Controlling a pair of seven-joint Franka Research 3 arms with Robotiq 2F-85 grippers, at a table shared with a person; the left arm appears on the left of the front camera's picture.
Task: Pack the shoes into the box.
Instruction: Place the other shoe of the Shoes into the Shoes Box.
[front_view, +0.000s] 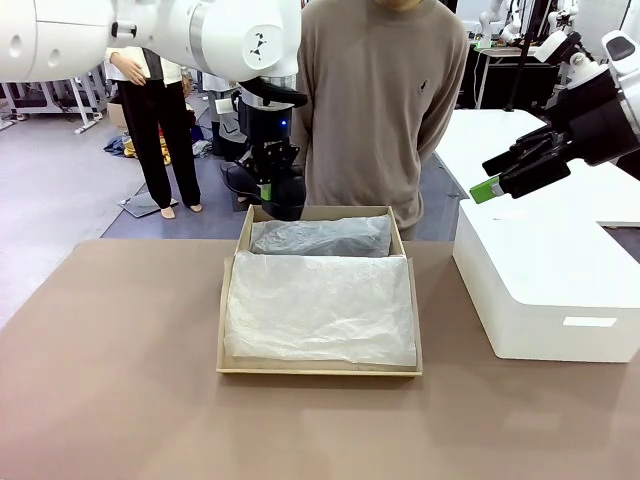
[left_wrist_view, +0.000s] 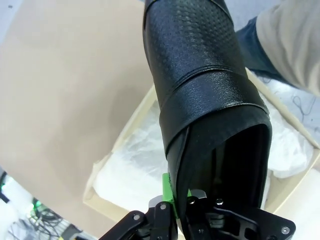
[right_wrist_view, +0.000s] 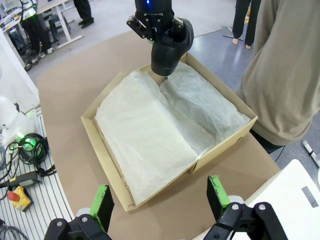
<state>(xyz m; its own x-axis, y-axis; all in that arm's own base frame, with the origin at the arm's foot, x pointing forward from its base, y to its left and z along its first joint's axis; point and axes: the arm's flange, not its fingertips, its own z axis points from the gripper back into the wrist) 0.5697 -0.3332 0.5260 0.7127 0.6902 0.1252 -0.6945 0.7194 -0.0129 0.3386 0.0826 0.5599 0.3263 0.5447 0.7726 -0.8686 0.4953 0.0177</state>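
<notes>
black shoe (left_wrist_view: 200, 75) hangs clamped in left tool (left_wrist_view: 181, 192) above the box (front_view: 320, 371).

White rounded arms (front_view: 150, 35), black right gripper (right_wrist_view: 160, 199) with green pads (right_wrist_view: 102, 200), silver screws (right_wrist_view: 57, 223), blue wrist light (right_wrist_view: 147, 2)

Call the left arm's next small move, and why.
Probably ease the shoe right, over the far strip of the box. The left gripper is shut on it above the far left corner. Crumpled tissue lies in the far strip; the near half lies flat.
</notes>
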